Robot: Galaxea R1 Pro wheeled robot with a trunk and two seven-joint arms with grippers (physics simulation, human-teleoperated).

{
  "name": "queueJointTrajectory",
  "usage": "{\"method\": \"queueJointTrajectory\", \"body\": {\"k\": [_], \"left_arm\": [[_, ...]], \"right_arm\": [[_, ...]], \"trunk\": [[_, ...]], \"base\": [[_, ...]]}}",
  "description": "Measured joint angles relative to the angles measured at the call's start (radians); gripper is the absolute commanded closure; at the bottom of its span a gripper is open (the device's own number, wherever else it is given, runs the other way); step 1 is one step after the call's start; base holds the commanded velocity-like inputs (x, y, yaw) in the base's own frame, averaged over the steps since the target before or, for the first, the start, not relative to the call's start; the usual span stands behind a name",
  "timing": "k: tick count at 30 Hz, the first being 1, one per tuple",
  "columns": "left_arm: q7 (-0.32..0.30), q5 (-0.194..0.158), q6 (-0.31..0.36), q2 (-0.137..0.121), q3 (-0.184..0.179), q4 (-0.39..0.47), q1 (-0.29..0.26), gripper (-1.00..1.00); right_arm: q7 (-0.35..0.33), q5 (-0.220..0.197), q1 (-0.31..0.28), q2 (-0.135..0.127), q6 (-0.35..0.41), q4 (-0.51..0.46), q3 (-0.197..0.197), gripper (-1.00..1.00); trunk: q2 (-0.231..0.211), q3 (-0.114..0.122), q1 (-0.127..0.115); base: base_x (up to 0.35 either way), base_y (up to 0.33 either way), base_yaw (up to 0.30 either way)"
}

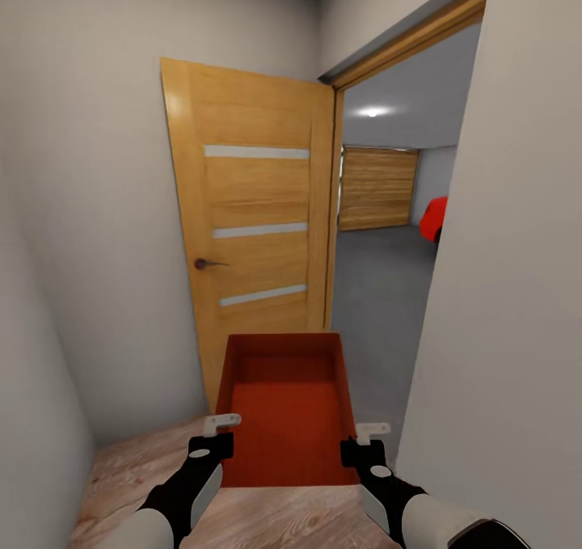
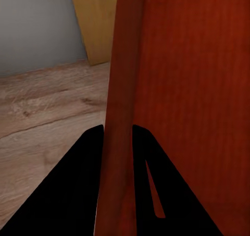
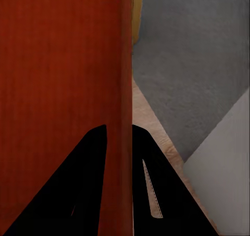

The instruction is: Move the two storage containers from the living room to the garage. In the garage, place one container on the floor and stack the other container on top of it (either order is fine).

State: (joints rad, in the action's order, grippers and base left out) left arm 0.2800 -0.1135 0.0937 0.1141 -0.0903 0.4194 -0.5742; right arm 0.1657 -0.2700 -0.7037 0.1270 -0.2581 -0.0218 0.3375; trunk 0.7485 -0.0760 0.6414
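Storage container [image 1: 287, 420] carried at open wooden door [image 1: 250, 225].
Left gripper [image 2: 119, 142] and right gripper [image 3: 120, 142] clamped on opposite side walls; grey concrete floor [image 1: 380, 290] beyond.

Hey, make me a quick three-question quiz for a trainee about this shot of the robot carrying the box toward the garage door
1. True or false: each gripper clamps a side wall of the storage container.
2. What red thing shows through the doorway? A) car B) sofa C) bucket
3. Fill in: the wooden door stands ____.

Key:
1. True: the left gripper and right gripper each straddle a wall.
2. A, the red car.
3. Open.
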Motion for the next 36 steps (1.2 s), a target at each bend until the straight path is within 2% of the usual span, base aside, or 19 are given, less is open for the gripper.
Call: {"method": "queueJointTrajectory", "body": {"k": [5, 11, 24, 36], "left_arm": [[0.0, 0.0, 0.0, 0.0, 0.0, 0.0, 0.0, 1.0], [0.0, 0.002, 0.0, 0.001, 0.003, -0.001, 0.0, 1.0], [0.0, 0.004, 0.001, 0.001, 0.004, 0.0, 0.0, 1.0], [-0.001, 0.004, 0.001, 0.001, 0.004, -0.001, 0.0, 1.0]], "right_arm": [[0.0, 0.001, 0.0, 0.0, 0.0, 0.0, -0.001, 1.0], [0.0, -0.001, 0.0, 0.0, 0.0, 0.0, 0.001, 1.0], [-0.001, -0.005, 0.0, 0.0, 0.0, 0.001, 0.003, 1.0], [0.0, -0.001, 0.0, 0.0, 0.001, 0.0, 0.001, 1.0]], "trunk": [[0.0, 0.0, 0.0], [0.0, 0.0, 0.0], [0.0, 0.0, 0.0], [0.0, 0.0, 0.0]], "base": [[0.055, 0.02, -0.283], [0.257, 0.148, -0.276], [0.29, 0.194, -0.04], [0.291, 0.206, -0.258]]}}
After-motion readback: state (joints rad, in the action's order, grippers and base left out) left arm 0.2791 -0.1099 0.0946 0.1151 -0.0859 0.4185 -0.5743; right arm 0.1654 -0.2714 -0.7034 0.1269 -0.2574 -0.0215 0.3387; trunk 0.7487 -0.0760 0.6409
